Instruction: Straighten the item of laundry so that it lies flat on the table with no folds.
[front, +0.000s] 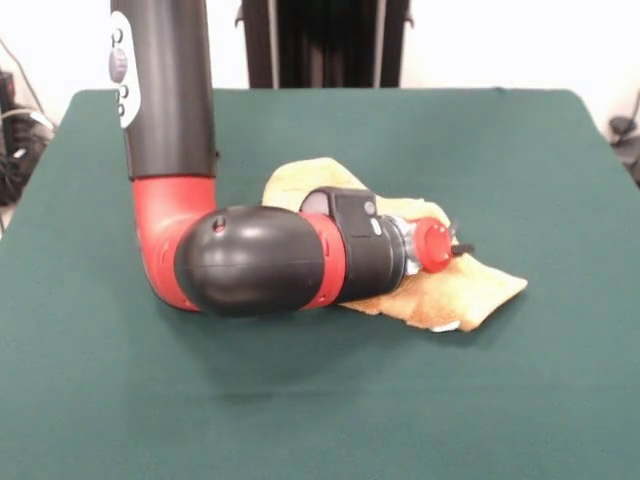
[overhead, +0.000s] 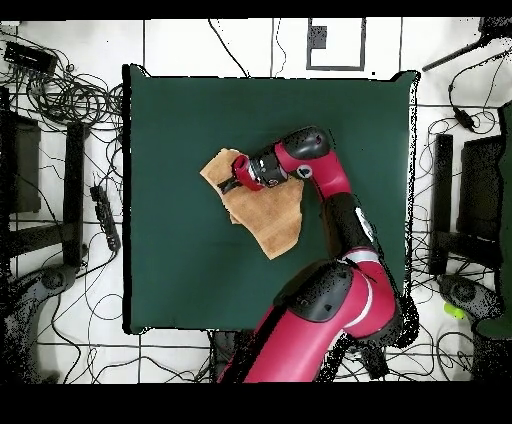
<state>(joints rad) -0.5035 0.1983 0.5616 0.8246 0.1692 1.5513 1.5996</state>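
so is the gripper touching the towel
Cannot tell: in both the front and overhead views the gripper overlaps the towel, but neither shows contact or a gap.

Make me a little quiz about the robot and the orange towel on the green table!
1. True or false: the towel lies flat with no folds.
2. Where is the gripper? A) over the towel B) off the table's edge C) high above bare cloth
3. Fill in: the table's cloth is dark ____.

Key:
1. False. One end is still folded over by the gripper.
2. A. Whether its fingers are open is hard to see.
3. Green.
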